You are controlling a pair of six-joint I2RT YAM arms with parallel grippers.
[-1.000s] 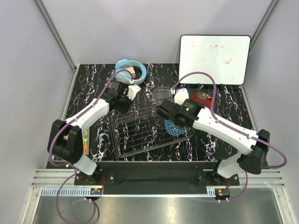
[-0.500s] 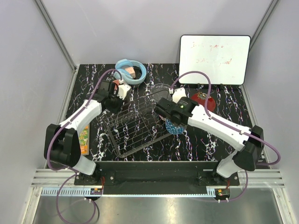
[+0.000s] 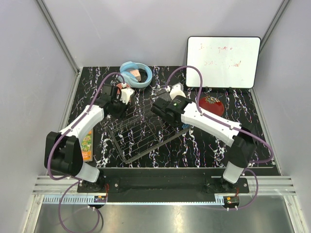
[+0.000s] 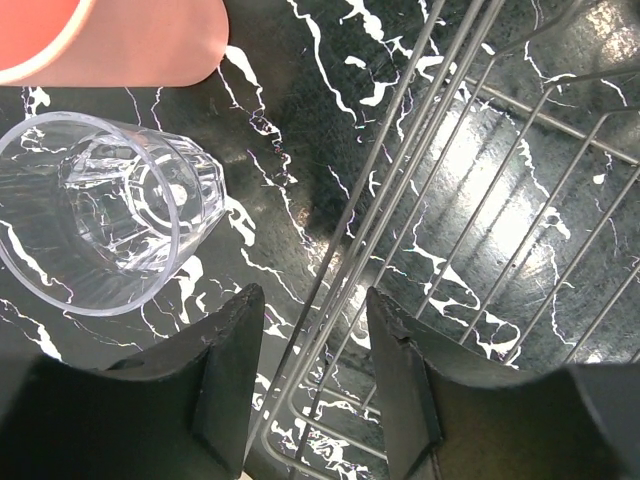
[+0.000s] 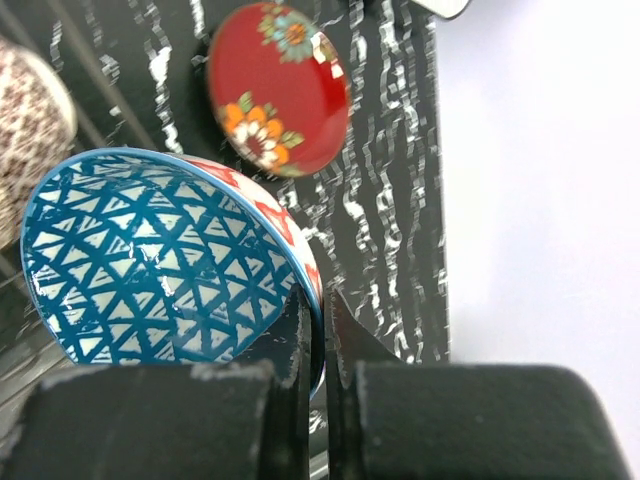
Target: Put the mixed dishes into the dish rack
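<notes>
My right gripper (image 5: 317, 292) is shut on the rim of the blue patterned bowl (image 5: 150, 270), held tilted on edge. From above, this gripper (image 3: 163, 109) hangs over the far right part of the chrome dish rack (image 3: 138, 141). The left gripper (image 4: 313, 290) is open and straddles the rack's rim wires (image 4: 330, 275) without touching them; from above it (image 3: 118, 104) sits at the rack's far left corner. A clear glass tumbler (image 4: 100, 225) stands upright left of it, beside the salmon-pink cup (image 4: 110, 35). The red lacquer dish (image 5: 280, 85) and the beige patterned bowl (image 5: 30, 120) lie beyond the held bowl.
Light blue headphones (image 3: 136, 74) lie at the back of the black marbled table, and a whiteboard (image 3: 223, 60) stands at the back right. An orange book (image 3: 86, 145) lies by the left arm. The red dish (image 3: 210, 103) sits right of the rack.
The right arm moved the blue bowl a little toward the back of the table. The rack has shifted and turned. The left gripper moved to the rack's far corner and its jaws have widened.
</notes>
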